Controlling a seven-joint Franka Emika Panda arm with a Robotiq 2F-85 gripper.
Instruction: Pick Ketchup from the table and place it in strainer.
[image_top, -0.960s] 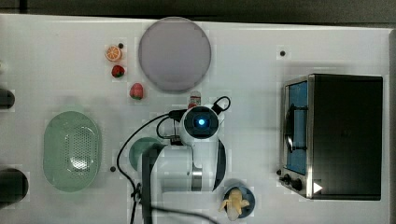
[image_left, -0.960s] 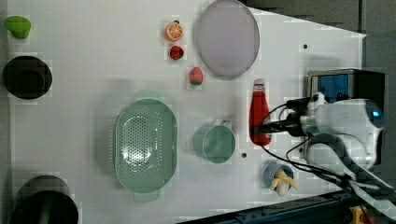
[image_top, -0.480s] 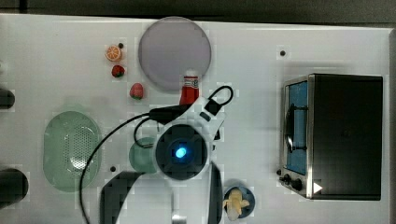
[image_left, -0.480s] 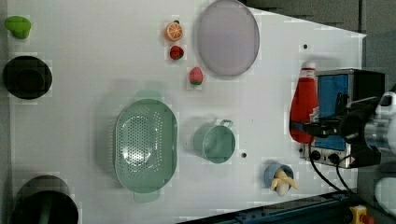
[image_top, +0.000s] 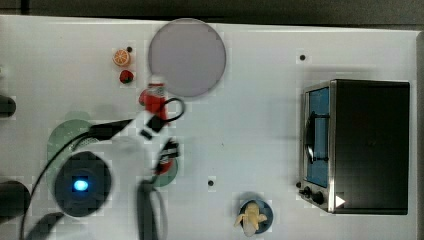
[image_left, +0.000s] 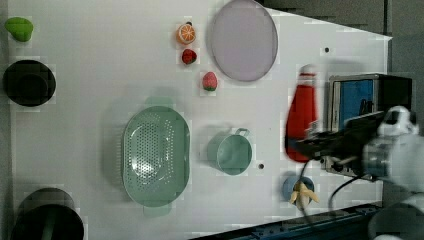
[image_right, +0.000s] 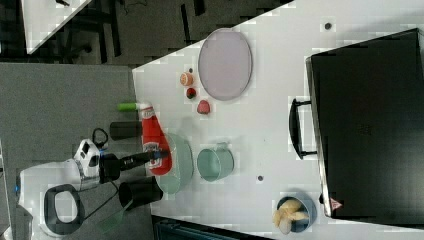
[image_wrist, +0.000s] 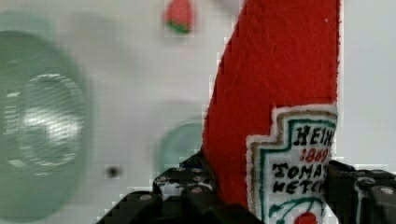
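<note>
The ketchup (image_wrist: 280, 93), a red bottle with a white cap and label, hangs clear of the table (image_top: 260, 125). My gripper (image_wrist: 275, 200) is shut on its lower end. The top view shows the ketchup (image_top: 154, 97) just beside the grey plate, with the gripper (image_top: 150, 124) below it. Raised ketchup (image_left: 301, 117) and gripper (image_left: 306, 145) stand near the left view's right. The pale green strainer (image_left: 155, 155) lies empty; my arm covers part of the strainer (image_top: 62, 135). The right view puts the ketchup (image_right: 152, 137) and gripper (image_right: 159, 156) by the strainer (image_right: 182, 160).
A grey plate (image_top: 187, 57), an orange slice (image_top: 121, 57) and small red fruits (image_left: 210, 81) lie at the far side. A green cup (image_left: 234, 154) sits beside the strainer. A toaster oven (image_top: 360, 145) and a blue bowl with a banana (image_top: 254, 217) stand at the top view's right.
The gripper has lifted the ketchup off the table and carried it toward the top view's left, nearer the strainer. The arm has swung the same way.
</note>
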